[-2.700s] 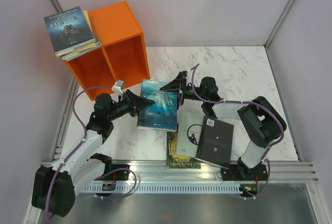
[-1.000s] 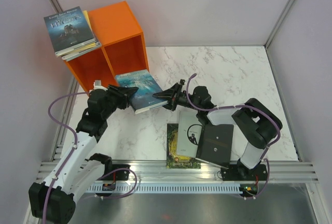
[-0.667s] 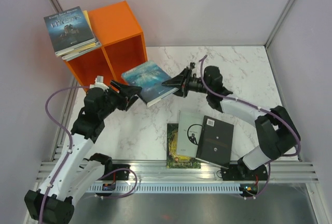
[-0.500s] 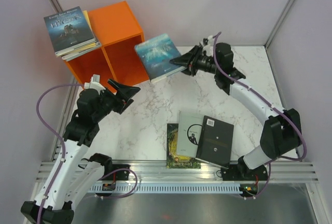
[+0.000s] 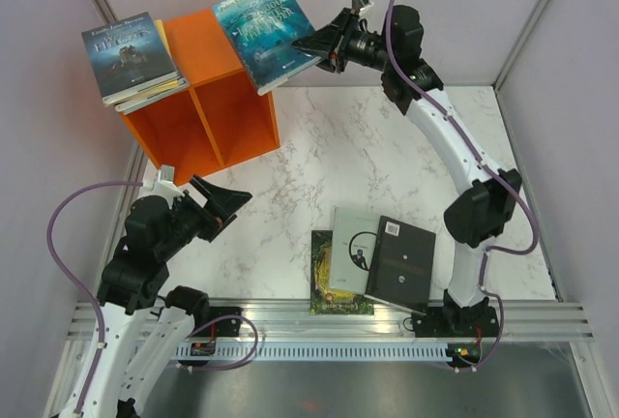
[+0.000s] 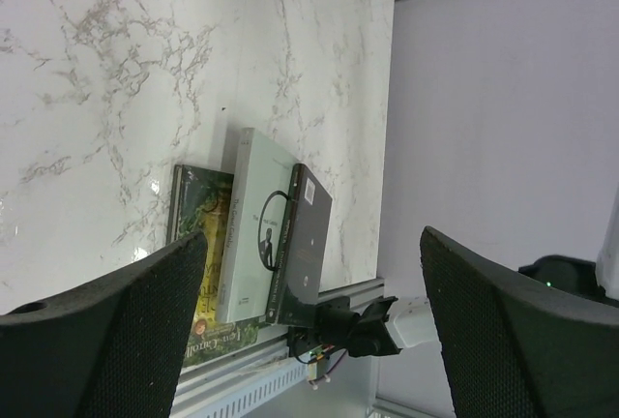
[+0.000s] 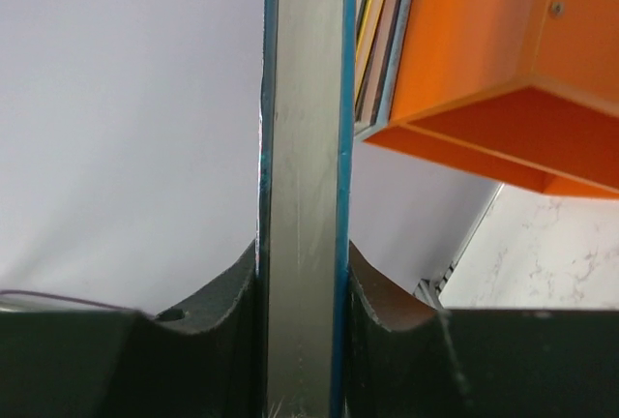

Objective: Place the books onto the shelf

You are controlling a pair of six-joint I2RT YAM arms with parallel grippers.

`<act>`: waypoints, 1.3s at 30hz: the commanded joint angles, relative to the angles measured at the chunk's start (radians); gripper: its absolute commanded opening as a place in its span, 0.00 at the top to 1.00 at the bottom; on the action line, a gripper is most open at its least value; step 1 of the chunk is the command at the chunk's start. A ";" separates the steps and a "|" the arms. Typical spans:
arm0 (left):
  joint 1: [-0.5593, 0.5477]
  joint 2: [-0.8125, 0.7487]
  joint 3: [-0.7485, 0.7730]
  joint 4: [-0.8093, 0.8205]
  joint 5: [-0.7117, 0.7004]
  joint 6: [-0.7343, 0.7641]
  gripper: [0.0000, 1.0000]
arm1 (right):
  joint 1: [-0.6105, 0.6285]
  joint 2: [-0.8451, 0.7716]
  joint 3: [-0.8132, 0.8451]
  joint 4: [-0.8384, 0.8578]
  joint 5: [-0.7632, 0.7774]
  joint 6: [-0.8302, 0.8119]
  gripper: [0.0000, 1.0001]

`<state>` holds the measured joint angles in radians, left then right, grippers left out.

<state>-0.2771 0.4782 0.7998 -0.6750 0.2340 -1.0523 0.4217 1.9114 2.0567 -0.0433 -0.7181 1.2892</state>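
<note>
My right gripper (image 5: 309, 47) is shut on the edge of a teal-blue book (image 5: 263, 29), holding it in the air above the orange shelf (image 5: 227, 113). In the right wrist view the book's page edge (image 7: 302, 166) sits clamped between the two fingers of the gripper (image 7: 302, 255), with the shelf (image 7: 484, 60) to the right. A stack of books (image 5: 131, 55) lies on the shelf's top left. My left gripper (image 5: 224, 200) is open and empty over the table's left front. Three books lie near the front edge: green-gold (image 5: 327, 287), pale grey (image 5: 354, 244) and black (image 5: 401, 263).
The left wrist view looks across the marble table (image 6: 145, 60) to the same three books, green-gold (image 6: 200, 244), pale grey (image 6: 253, 234) and black (image 6: 308, 244), by the aluminium front rail. Purple walls enclose the table on three sides.
The left gripper opened, let go of the teal-blue book and drew back toward the near left. The right arm carried the book up and back, from the table to above the shelf.
</note>
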 commanded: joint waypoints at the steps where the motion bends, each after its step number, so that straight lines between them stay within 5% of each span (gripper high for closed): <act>1: -0.001 -0.015 0.001 -0.050 -0.013 0.034 0.08 | 0.012 0.109 0.199 0.063 0.038 0.050 1.00; 5: -0.001 -0.007 0.025 -0.070 -0.012 0.052 0.09 | 0.060 0.291 0.440 0.045 0.097 0.085 1.00; 10: -0.002 -0.009 0.058 -0.103 -0.022 0.072 0.10 | 0.123 0.347 0.479 0.045 0.215 0.094 1.00; 13: -0.001 -0.009 0.084 -0.130 -0.036 0.092 0.10 | 0.140 0.367 0.476 0.045 0.236 0.107 0.88; 14: -0.001 -0.009 0.096 -0.138 -0.048 0.103 0.10 | 0.144 0.380 0.479 0.049 0.238 0.113 0.70; 16: -0.002 -0.007 0.105 -0.155 -0.058 0.115 0.10 | 0.146 0.388 0.482 0.051 0.238 0.113 0.51; 18: -0.001 -0.004 0.116 -0.164 -0.065 0.121 0.10 | 0.149 0.387 0.470 0.051 0.235 0.107 0.04; 19: -0.001 0.002 0.121 -0.166 -0.067 0.126 0.10 | 0.149 0.383 0.461 0.052 0.233 0.104 0.02; 35: -0.002 0.013 0.092 -0.170 -0.079 0.095 0.11 | 0.077 0.198 0.129 0.049 0.155 0.021 0.02; 39: -0.001 0.008 0.078 -0.169 -0.075 0.086 0.11 | 0.075 0.178 0.094 0.049 0.134 0.009 0.18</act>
<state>-0.2771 0.4843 0.8883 -0.8375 0.1738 -0.9703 0.4873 2.1593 2.1639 -0.0368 -0.5423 1.3262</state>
